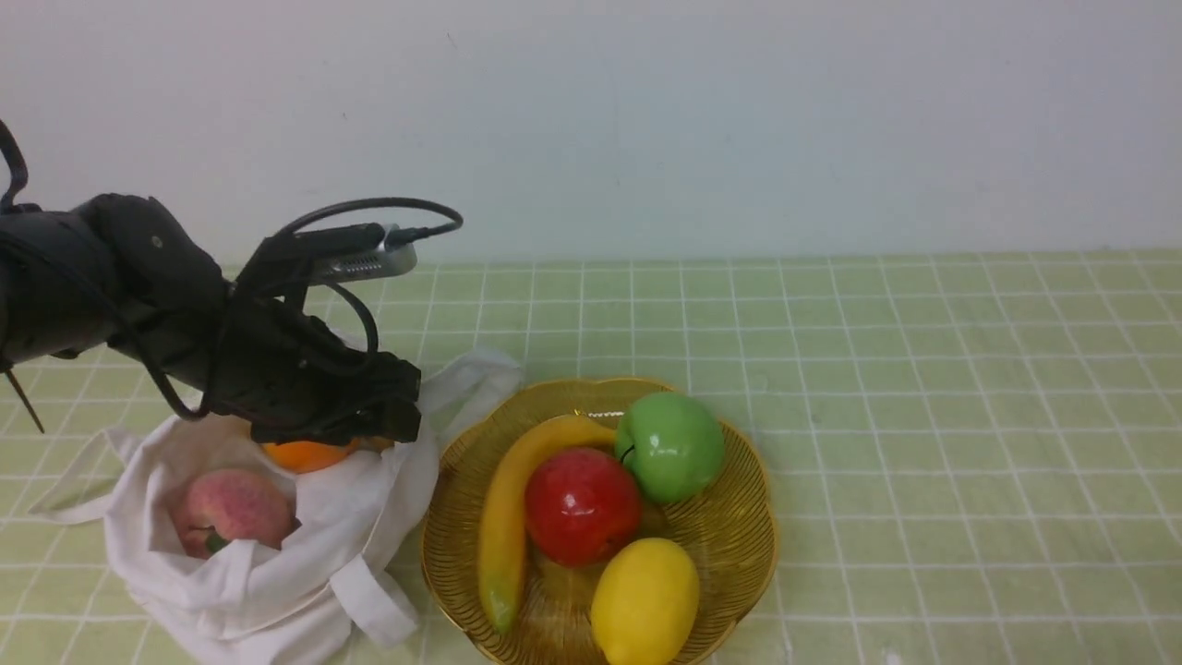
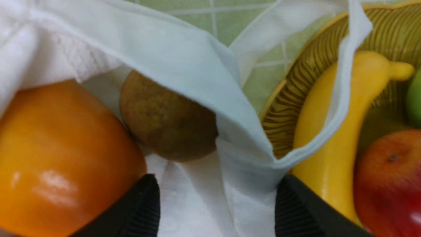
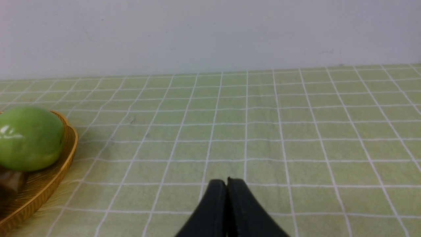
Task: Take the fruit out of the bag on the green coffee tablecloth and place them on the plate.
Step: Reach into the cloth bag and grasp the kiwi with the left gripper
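Three fruits are counted in the one white cloth bag (image 1: 277,591): a pink peach (image 1: 231,508) at 8 o'clock of its mouth, a glossy orange fruit (image 1: 309,454) at 12 o'clock, and a brownish-yellow pear-like fruit (image 2: 167,121) touching the orange one, seen clearly only in the left wrist view. Four fruits are counted on the one golden wire plate (image 1: 739,545): a banana (image 1: 506,526) at 9 o'clock, a green apple (image 1: 671,445) at 1 o'clock, a red apple (image 1: 582,505) near the middle and a lemon (image 1: 645,600) at 6 o'clock. The bag is laid on the green checked tablecloth (image 1: 923,416), at 9 o'clock of the plate and touching its rim.

The left gripper (image 2: 217,184) is held partly open over the bag mouth. Only loose bag cloth is seen between its fingers, and nothing is gripped. One finger (image 2: 144,204) is just beside the orange fruit; contact cannot be told. The left arm (image 1: 138,286) is stretched in from 9 o'clock and sloped down toward the bag.

The right gripper (image 3: 227,181) is fully closed on nothing, low above bare cloth.
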Controlling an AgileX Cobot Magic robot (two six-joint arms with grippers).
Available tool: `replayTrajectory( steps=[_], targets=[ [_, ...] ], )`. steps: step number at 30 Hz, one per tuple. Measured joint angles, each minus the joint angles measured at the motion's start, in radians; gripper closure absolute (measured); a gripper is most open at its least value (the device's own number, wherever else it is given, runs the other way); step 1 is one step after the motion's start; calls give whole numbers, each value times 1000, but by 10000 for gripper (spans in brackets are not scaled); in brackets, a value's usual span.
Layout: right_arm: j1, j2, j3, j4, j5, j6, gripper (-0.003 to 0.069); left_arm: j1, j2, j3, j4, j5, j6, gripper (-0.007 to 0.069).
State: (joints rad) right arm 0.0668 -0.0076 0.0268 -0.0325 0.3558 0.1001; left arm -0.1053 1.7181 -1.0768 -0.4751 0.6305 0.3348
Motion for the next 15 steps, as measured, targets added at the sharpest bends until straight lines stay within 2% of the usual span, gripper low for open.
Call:
replayTrajectory(
  steps=[8,15],
  targets=[
    [0,0,0,0,0,0,674,0,1,-10,77,-31,3,208],
    [0,0,0,0,0,0,674,-1,-11,-98,120,88,3,208]
  ],
)
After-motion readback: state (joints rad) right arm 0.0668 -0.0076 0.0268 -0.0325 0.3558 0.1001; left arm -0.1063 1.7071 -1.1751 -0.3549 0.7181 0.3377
